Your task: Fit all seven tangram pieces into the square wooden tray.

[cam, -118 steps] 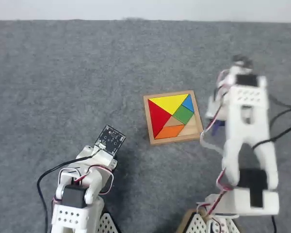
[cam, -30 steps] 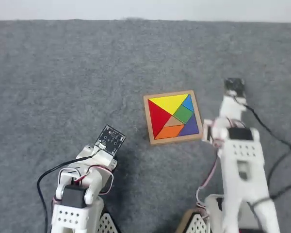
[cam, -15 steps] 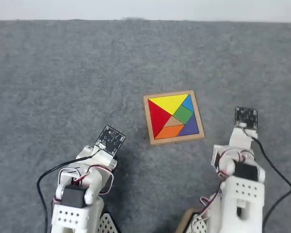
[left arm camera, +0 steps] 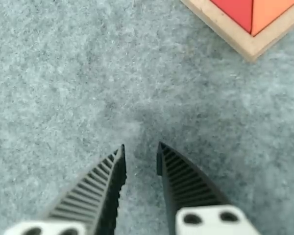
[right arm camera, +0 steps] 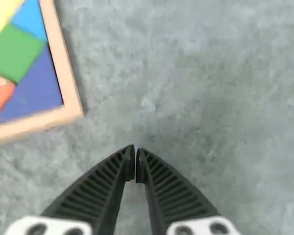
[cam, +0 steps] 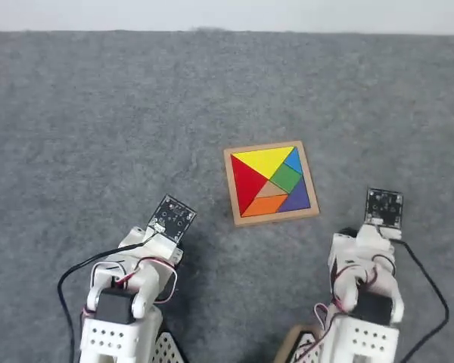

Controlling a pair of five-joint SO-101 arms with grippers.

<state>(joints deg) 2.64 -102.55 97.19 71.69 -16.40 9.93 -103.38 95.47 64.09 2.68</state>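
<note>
The square wooden tray (cam: 231,185) lies mid-table, filled edge to edge with coloured pieces: yellow (cam: 265,160), red (cam: 244,185), green (cam: 287,178), orange (cam: 265,204) and purple (cam: 296,200) among them. My left gripper (left arm camera: 140,152) hovers over bare carpet short of the tray's corner (left arm camera: 250,46), slightly open and holding nothing. My right gripper (right arm camera: 135,152) is shut and holds nothing, over carpet just off the tray's rim (right arm camera: 63,78) by the purple piece (right arm camera: 29,93). The left arm (cam: 147,265) sits front left, the right arm (cam: 363,272) front right.
Grey carpet covers the table around the tray. A pale wall edge runs along the back. Both arm bases stand at the front edge.
The right arm has drawn back from beside the tray toward the front edge. The purple piece lies in the tray's corner, which looked bare in the earliest frame. The left arm kept still.
</note>
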